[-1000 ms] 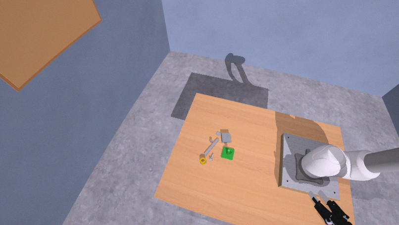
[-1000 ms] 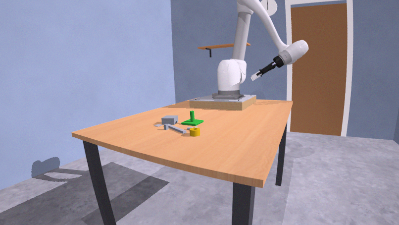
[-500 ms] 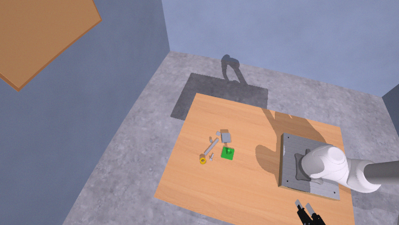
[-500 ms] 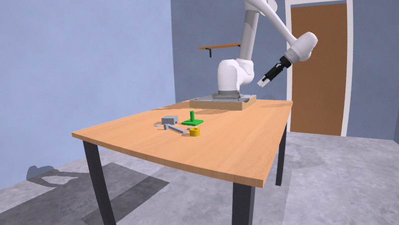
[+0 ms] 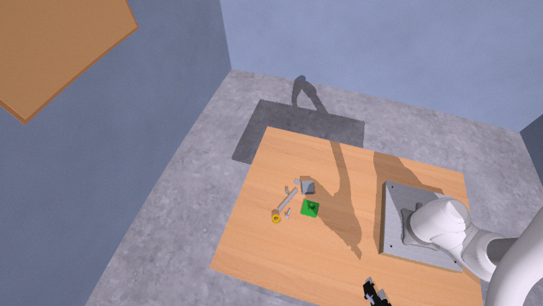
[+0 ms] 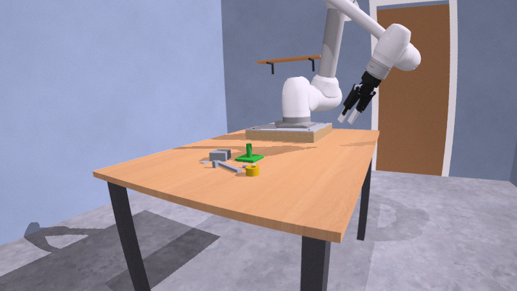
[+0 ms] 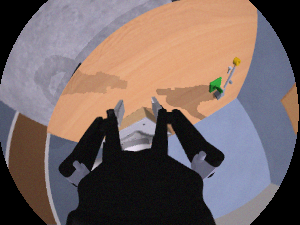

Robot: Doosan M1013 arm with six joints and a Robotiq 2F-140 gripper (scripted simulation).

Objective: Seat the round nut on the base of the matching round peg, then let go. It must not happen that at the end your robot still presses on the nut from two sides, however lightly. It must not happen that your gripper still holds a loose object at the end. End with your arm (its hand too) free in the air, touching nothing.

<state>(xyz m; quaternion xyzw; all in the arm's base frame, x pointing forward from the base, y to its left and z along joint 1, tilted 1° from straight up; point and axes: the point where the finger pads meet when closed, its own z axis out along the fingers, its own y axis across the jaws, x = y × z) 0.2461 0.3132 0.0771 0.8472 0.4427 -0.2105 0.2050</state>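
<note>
Exterior view: the arm hangs high by the table [image 6: 224, 195], far from the parts.
The gripper [image 6: 347, 117] is partly closed and holds nothing. The yellow round nut [image 6: 252, 170] lies just beside the green round peg [image 6: 249, 150] and gray pieces [image 6: 226, 165]. The narrow fingers could bump the nut and push it away.

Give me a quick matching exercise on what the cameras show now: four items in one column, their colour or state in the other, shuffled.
Items:
1. round nut
2. round peg
3. gripper
4. block

States:
A. green, upright on a flat square base
B. grey, resting on the table behind the peg
C. yellow, lying on the table beside the peg's base
D. partly closed, holding nothing, in the air near the arm's base plate

Pairs: 1-C, 2-A, 3-D, 4-B
</note>
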